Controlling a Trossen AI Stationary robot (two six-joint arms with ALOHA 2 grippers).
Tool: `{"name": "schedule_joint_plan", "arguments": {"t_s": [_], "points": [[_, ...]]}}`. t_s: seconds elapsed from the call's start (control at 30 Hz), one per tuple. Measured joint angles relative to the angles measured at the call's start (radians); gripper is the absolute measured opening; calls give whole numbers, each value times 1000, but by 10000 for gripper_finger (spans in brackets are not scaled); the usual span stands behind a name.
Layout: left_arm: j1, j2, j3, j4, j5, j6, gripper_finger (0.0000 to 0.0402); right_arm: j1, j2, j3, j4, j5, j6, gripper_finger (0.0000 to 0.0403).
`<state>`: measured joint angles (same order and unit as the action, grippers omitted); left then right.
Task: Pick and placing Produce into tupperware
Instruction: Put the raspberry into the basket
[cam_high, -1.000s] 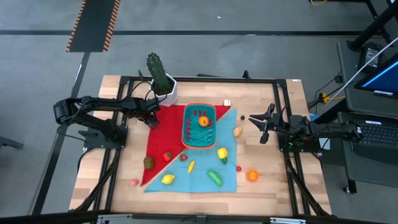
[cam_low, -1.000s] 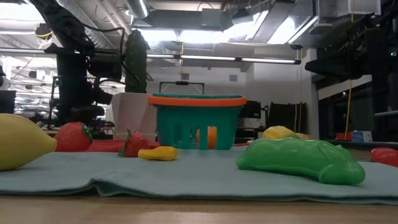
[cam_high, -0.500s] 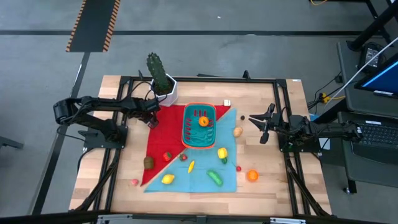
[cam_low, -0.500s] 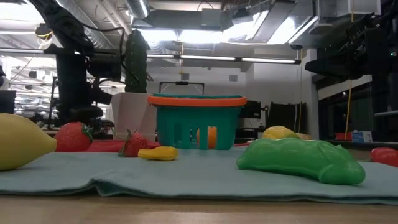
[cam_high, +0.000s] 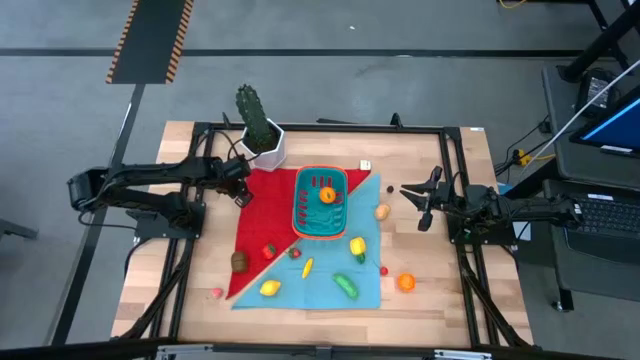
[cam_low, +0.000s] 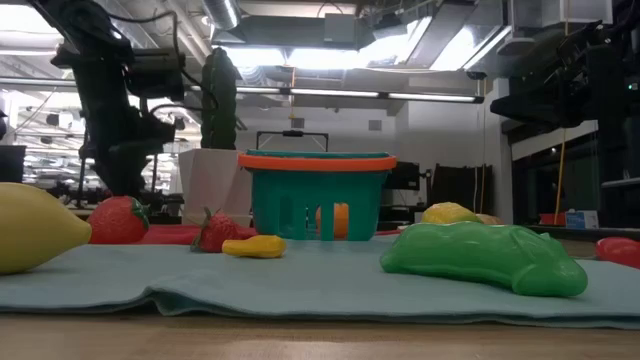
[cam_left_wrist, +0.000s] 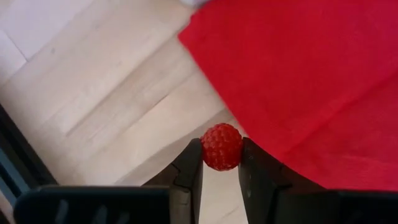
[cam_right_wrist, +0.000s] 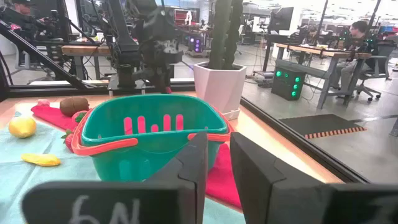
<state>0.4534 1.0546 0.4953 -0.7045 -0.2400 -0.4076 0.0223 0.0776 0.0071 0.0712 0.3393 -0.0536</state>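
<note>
My left gripper (cam_left_wrist: 221, 155) is shut on a small red raspberry (cam_left_wrist: 221, 146). It hangs over the bare wood beside the red cloth's left corner (cam_left_wrist: 323, 81), and shows in the high view (cam_high: 243, 192) near the cactus pot. The teal tupperware with the orange-red rim (cam_high: 320, 203) stands on the cloths and holds an orange piece (cam_high: 327, 195). It also shows in the low view (cam_low: 318, 195) and the right wrist view (cam_right_wrist: 152, 134). My right gripper (cam_high: 415, 205) waits right of the tupperware, empty, with a narrow gap between its fingers (cam_right_wrist: 218, 165). My left gripper pinches the raspberry by its two sides (cam_left_wrist: 206, 149) between the free ends of its two fingers. The fingers point down toward the table. The raspberry is lifted clear of the wood.
Loose produce lies on the blue cloth (cam_high: 330, 270): a yellow pepper (cam_high: 357, 246), a green cucumber (cam_high: 346, 286), a lemon (cam_high: 269, 288) and a strawberry (cam_high: 268, 251). A kiwi (cam_high: 240, 261), an orange (cam_high: 406, 282) and a potato (cam_high: 382, 211) lie nearby. The cactus in its white pot (cam_high: 262, 135) stands far left.
My left gripper has gone up near the cactus pot, and its arm's elbow has swung toward the table's left edge. My right arm has kept still.
</note>
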Motion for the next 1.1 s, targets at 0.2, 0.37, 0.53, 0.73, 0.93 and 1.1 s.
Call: {"name": "schedule_joint_plan", "arguments": {"t_s": [0.2,0.37,0.53,0.73,0.93,1.1], "points": [[-47,-121,1,-3,1,0,81,0,0,0,0,0,0,73],[-113,-228,2,-1,2,-5,71,0,0,0,0,0,-3,73],[-195,-331,2,29,3,-18,71,0,0,0,0,0,-3,73],[-309,-427,3,116,-1,-4,71,0,0,0,0,0,-3,73],[-403,-486,3,227,-6,82,71,0,0,0,0,0,-3,73],[-467,-494,3,298,-9,152,75,0,0,0,0,0,-3,73]]}}
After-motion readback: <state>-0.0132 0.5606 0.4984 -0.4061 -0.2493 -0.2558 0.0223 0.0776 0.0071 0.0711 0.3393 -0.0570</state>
